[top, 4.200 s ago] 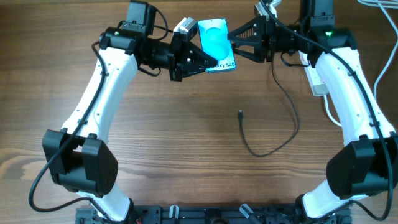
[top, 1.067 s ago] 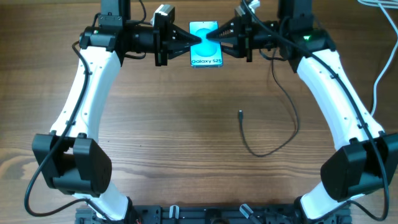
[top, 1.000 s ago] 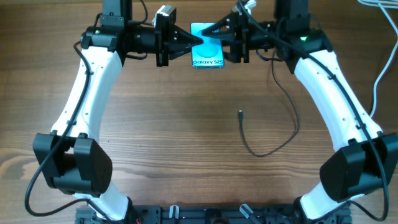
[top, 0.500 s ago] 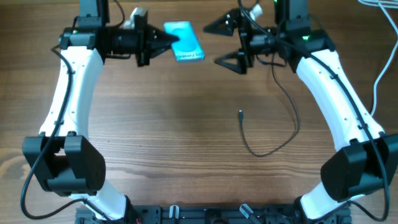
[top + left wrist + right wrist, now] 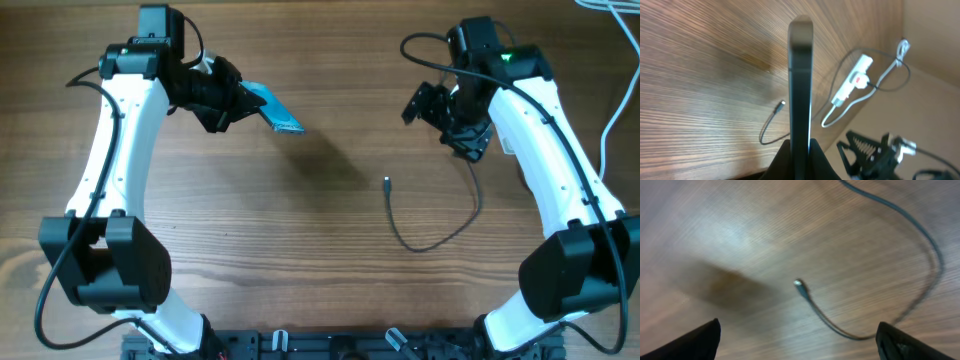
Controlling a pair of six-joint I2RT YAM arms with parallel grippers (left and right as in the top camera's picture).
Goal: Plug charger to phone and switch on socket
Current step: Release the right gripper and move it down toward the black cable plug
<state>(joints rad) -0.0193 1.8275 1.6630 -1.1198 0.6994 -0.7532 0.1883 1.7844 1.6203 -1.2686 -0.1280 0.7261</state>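
Left fingers (image 5: 781, 161) now clamp the phone (image 5: 274, 109) alone, tilted; right fingers (image 5: 695, 341) have released it, spread apart

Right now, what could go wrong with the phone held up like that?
The left hand pinches the phone by one end, tilted above the table, so it might slip and fall. The charger tip is tiny and lies flat on the table; the open right hand could miss it.

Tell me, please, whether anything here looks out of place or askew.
The slim turquoise-screened phone is askew: the left end effector holds it above the wooden table, tilted nearly on edge. The thin black charger cable lies loose, its plug unconnected, near the open right end effector.
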